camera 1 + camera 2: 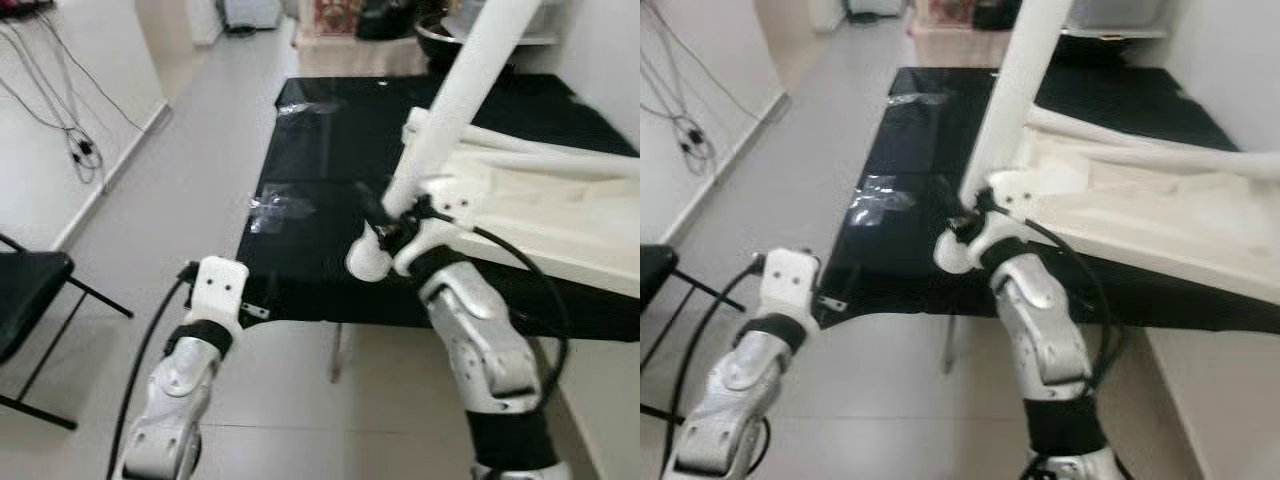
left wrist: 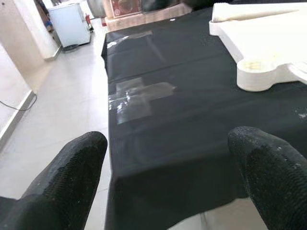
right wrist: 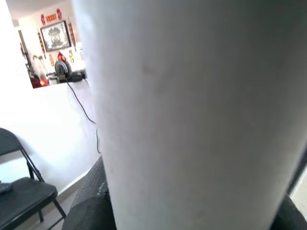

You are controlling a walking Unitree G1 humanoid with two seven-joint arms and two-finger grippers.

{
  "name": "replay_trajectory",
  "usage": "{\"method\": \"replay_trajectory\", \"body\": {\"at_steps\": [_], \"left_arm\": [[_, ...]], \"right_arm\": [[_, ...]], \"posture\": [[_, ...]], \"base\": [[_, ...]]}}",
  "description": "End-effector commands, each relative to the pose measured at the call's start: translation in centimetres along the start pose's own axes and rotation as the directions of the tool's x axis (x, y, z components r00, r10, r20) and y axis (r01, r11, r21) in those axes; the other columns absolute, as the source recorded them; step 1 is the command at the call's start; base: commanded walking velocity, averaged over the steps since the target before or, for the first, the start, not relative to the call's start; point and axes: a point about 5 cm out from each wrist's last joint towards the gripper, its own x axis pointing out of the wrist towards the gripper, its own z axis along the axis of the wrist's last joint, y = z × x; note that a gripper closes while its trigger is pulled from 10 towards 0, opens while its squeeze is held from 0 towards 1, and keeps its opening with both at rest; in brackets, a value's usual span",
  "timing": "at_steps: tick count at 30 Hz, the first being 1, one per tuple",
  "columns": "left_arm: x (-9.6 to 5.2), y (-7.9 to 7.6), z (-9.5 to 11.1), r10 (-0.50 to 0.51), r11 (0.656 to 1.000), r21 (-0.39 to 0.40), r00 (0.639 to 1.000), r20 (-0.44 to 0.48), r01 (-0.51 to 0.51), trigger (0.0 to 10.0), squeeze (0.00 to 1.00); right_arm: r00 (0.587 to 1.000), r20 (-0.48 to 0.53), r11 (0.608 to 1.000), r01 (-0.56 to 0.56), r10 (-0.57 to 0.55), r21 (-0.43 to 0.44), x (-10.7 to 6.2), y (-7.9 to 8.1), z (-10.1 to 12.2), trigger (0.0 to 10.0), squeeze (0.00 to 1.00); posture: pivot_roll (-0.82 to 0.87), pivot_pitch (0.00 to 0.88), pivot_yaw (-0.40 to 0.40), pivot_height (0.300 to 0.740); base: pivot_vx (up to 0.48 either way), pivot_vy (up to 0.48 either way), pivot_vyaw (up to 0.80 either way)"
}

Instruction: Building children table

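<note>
The right gripper (image 1: 392,222) clenches a white table leg (image 1: 462,95) that stands tilted over the front corner of the white tabletop (image 1: 545,205), which lies flat on the black counter (image 1: 320,150) toward its right edge. The left gripper (image 2: 168,158) hangs released, fingers (image 2: 76,163) spread, just off the counter's front edge. A black folding chair (image 1: 25,290) stands on the floor to the left.

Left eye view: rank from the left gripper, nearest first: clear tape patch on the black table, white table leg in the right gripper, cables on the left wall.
1. Clear tape patch: on the black table, just ahead of the left gripper.
2. White table leg: to the right, across the table corner.
3. Cables: far left, on the wall.
</note>
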Motion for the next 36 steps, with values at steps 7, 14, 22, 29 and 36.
{"method": "replay_trajectory", "body": {"at_steps": [7, 14, 22, 29, 36], "left_arm": [[-0.2, -1.2, -0.4, -0.081, 0.997, -0.007, 0.997, 0.001, 0.081, 10.0, 0.00], [-0.3, -1.5, -0.6, -0.118, 0.993, -0.022, 0.993, -0.008, 0.118, 10.0, 0.00], [-0.3, -1.7, -0.7, -0.132, 0.991, -0.020, 0.991, -0.006, 0.132, 10.0, 0.00], [-0.2, -1.9, -0.7, -0.147, 0.989, -0.008, 0.989, -0.007, 0.147, 10.0, 0.00], [-0.7, -2.2, -1.0, -0.209, 0.978, -0.020, 0.977, -0.032, 0.208, 10.0, 0.00]], "right_arm": [[1.000, 0.000, 1.000, 0.012, -0.012, -0.004, 0.7, 0.1, 0.2, 10.0, 0.00], [1.000, -0.001, 1.000, 0.000, 0.000, -0.010, 0.9, 0.4, 0.1, 10.0, 0.00], [1.000, -0.008, 1.000, 0.006, -0.006, -0.007, 0.9, 0.4, -0.2, 10.0, 0.00], [1.000, -0.009, 1.000, -0.022, 0.022, -0.012, 1.0, 0.6, -0.2, 10.0, 0.00], [0.996, -0.026, 0.996, -0.080, 0.079, -0.029, 1.0, 1.1, -0.4, 10.0, 0.00]], "posture": [[-0.07, 0.075, 0.007, 0.740], [-0.07, 0.085, 0.006, 0.740], [-0.07, 0.082, 0.010, 0.740], [-0.07, 0.082, 0.011, 0.740], [-0.07, 0.090, 0.009, 0.740]], "base": [[0.313, 0.000, 0.00], [0.309, 0.000, 0.00], [0.324, 0.000, 0.00], [0.290, 0.000, 0.00], [0.000, -0.086, 0.00]]}}
